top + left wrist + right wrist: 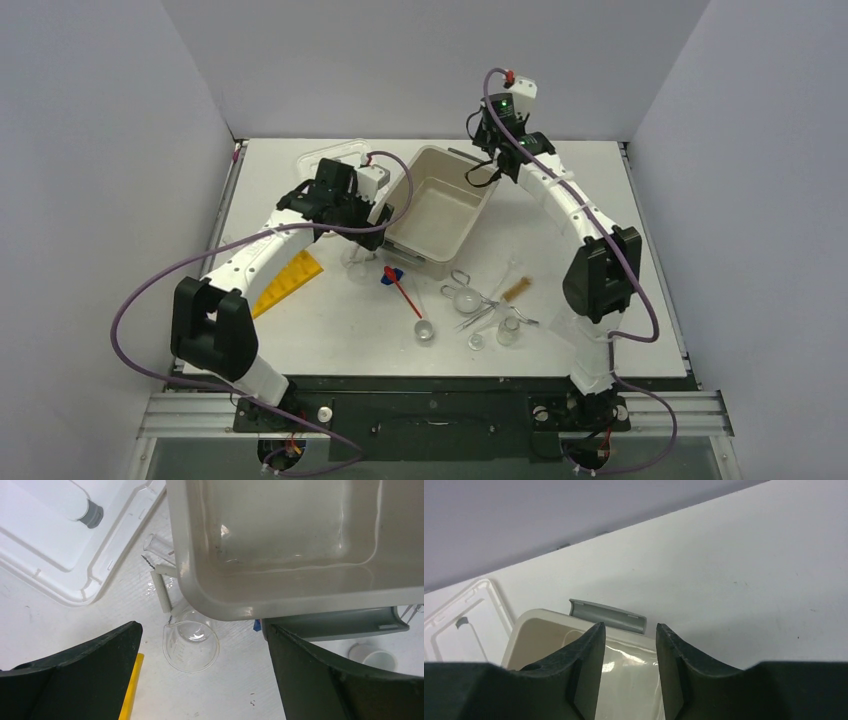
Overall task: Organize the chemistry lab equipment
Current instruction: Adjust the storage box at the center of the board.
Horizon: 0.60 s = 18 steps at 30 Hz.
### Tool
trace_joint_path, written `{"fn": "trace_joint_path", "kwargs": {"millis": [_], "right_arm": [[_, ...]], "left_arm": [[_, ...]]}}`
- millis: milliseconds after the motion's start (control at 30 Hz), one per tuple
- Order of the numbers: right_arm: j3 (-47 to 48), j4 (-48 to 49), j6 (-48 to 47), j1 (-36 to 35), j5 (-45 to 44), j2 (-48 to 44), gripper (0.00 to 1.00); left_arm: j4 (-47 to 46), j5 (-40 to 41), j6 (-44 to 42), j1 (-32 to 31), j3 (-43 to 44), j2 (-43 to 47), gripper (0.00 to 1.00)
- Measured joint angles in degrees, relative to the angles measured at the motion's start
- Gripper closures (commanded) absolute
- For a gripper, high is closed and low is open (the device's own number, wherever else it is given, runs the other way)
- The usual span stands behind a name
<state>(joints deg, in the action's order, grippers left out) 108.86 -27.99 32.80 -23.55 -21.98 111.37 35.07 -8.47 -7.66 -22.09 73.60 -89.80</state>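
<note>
While the left gripper (200, 630) hangs with its fingers spread as wide as they go, I see a clear beaker (191, 647) standing on the table (40, 630) right below the gap. Neither finger touches it. Its mouth faces up at the camera and its spout turns toward the white lid (55, 535). It sits just beside the near left corner of the beige tub (210, 600). A pale tube (162, 591) lies flat by that same corner, its long axis running roughly along the tub's side wall.

In the top view, the yellow rack (290, 280) lies left of the beaker, partly under my left arm. Its long axis runs from near left to far right. The red spatula (405, 298) lies in front of the tub on a slant, with a blue cap (392, 274) at its far end and a small round glass (425, 332) at its near end. The metal tongs (472, 303) lie just right of it, finger loops toward the tub. The brush (516, 290) lies slantwise beyond them.

The right gripper (629, 627) hovers over the tub's far right edge, fingers parted with nothing between them. Through the gap I see the tub's grey latch (606, 616).
</note>
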Motion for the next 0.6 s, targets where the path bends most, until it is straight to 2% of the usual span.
{"fn": "trace_joint_path", "kwargs": {"millis": [67, 133, 200, 300, 333, 433, 600], "right_arm": [[3.2, -0.7, -2.3, 0.0, 0.8, 3.1, 0.63], [3.5, -1.5, -4.0, 0.0, 1.5, 4.8, 0.69], [2.0, -1.7, -5.0, 0.0, 2.6, 5.6, 0.78], [-4.2, 1.4, -5.1, 0.2, 5.8, 5.0, 0.98], [-6.5, 2.6, -5.0, 0.3, 6.9, 4.6, 1.00], [-11.5, 5.0, -4.7, 0.3, 9.8, 4.1, 1.00], [-11.5, 5.2, -4.7, 0.3, 11.5, 4.2, 1.00]], "left_arm": [[-0.2, 0.9, -0.1, 0.0, 0.0, -0.1, 0.03], [-0.4, 1.6, -0.3, 0.0, 0.0, -0.4, 0.03], [-0.7, 2.3, -0.4, 0.0, 0.0, -1.0, 0.03], [-0.7, 3.2, -0.5, 0.0, 0.4, -2.7, 0.03], [-0.7, 3.5, -0.5, 0.0, 0.5, -3.2, 0.03], [-0.7, 4.5, -0.5, 0.0, 0.5, -4.5, 0.03], [-0.7, 6.2, -0.5, 0.0, 1.3, -5.4, 0.03]]}}
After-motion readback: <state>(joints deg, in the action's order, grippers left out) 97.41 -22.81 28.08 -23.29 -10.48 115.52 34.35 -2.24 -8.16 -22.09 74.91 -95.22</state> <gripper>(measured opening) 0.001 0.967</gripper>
